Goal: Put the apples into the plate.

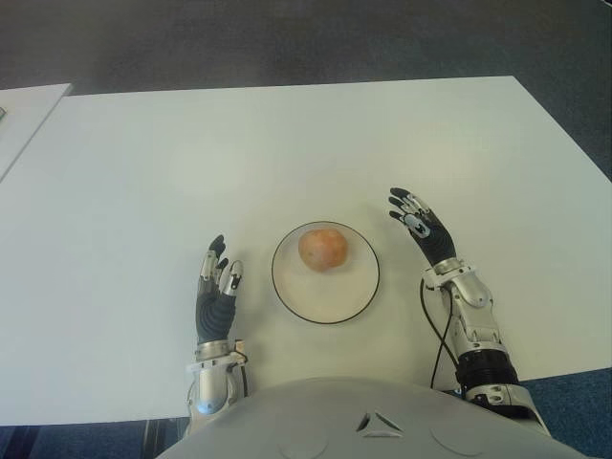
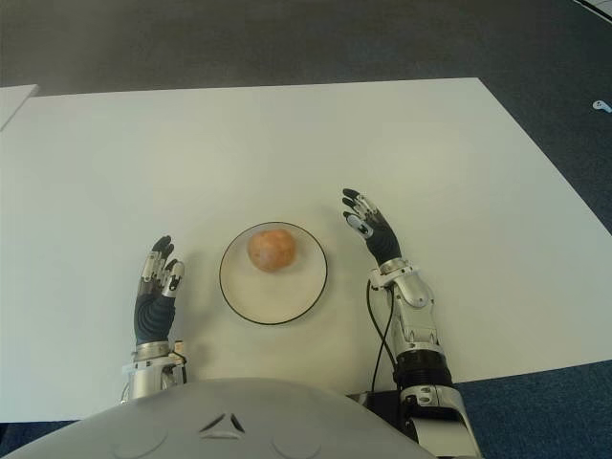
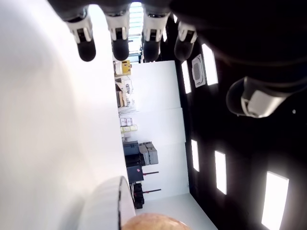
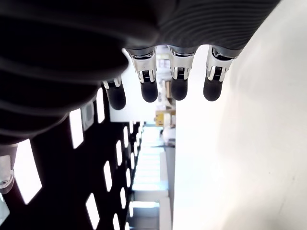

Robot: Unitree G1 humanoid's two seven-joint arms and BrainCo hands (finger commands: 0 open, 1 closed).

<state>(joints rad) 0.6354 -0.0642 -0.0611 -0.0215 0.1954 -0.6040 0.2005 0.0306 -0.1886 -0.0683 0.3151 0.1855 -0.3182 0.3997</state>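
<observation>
Sitting toward the far side of the round white plate (image 1: 325,296) is a single orange-red apple (image 1: 322,248); it looks nearly round, so no long axis or pointing direction can be made out. That plate lies on the white desk (image 1: 287,143) between both hands. Just left of it shows the left hand (image 1: 216,287), fingers (image 3: 120,45) straight, slightly apart, holding nothing. To its right shows the right hand (image 1: 421,226), fingers (image 4: 179,86) likewise extended and empty
</observation>
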